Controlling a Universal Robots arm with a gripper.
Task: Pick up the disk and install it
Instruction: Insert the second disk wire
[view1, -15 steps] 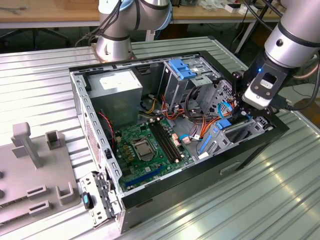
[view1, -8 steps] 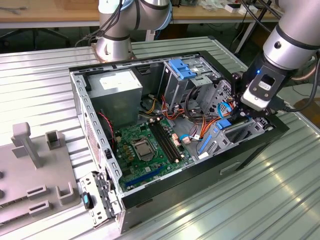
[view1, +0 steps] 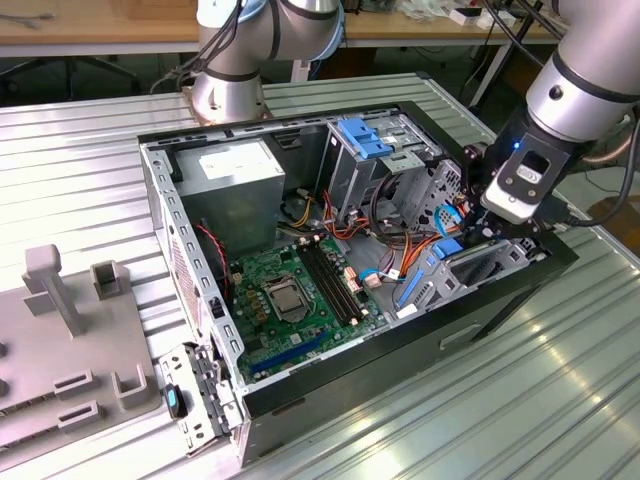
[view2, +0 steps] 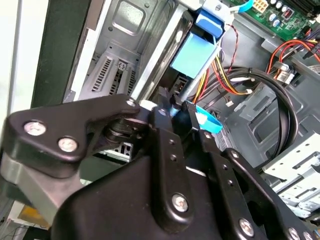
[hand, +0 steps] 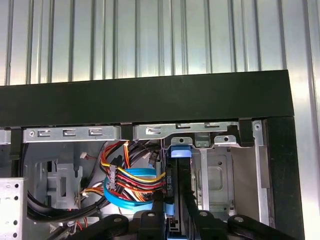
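Gripping disk (hand: 176, 190), gripper (view2: 172, 112) (cables (hand: 127, 185) beside)

A: Case edge?
B: Black case rim (hand: 150, 97) spans the frame, ribbed metal table (hand: 150, 35) beyond it.
A: Inside?
B: Bundle of coloured cables (hand: 132, 182) with a blue ribbon cable (hand: 125, 199), beside the disk (hand: 179, 190), standing edge-on, blue rail up.
A: Gripper?
B: The gripper (hand: 174, 219) has black fingers (hand: 156, 212) on either side of the disk.

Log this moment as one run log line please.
gripper: shut on disk | disk: edge-on, inside computer case at exterior view's right | seated: cannot tell
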